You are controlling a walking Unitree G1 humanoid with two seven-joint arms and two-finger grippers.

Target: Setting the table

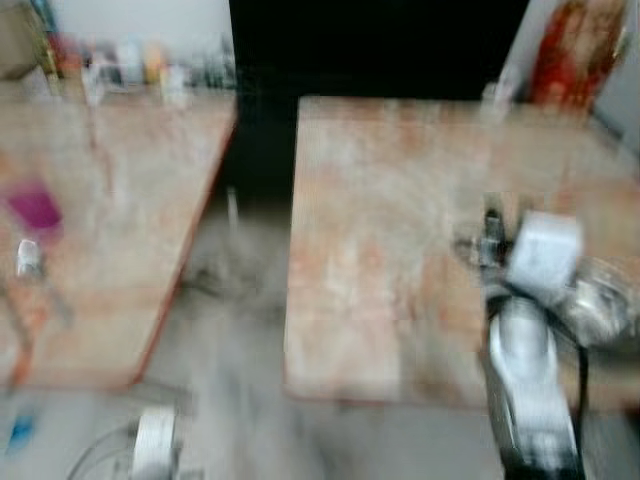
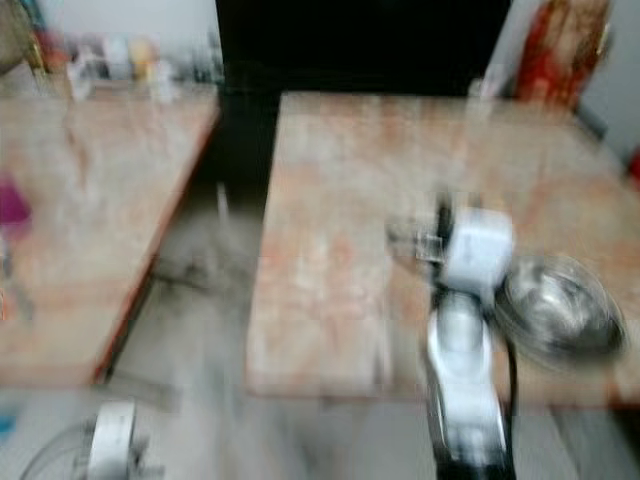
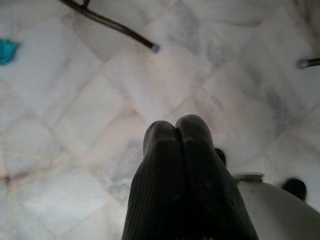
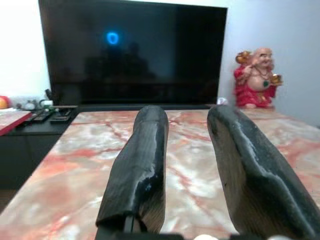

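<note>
My right end effector [image 4: 185, 165] over marbled tabletop [image 2: 340, 200], fingers apart, empty. Metal bowl [image 2: 555, 305] already on tabletop beside it. Left end effector [image 3: 182, 165] closed, idle over floor. Setting barely started, I judge.

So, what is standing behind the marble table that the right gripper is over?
Behind the marble table stands a large dark television, with a red laughing figurine beside it at the far corner. The right gripper is open over the tabletop; its fingers cover part of the marble.
</note>
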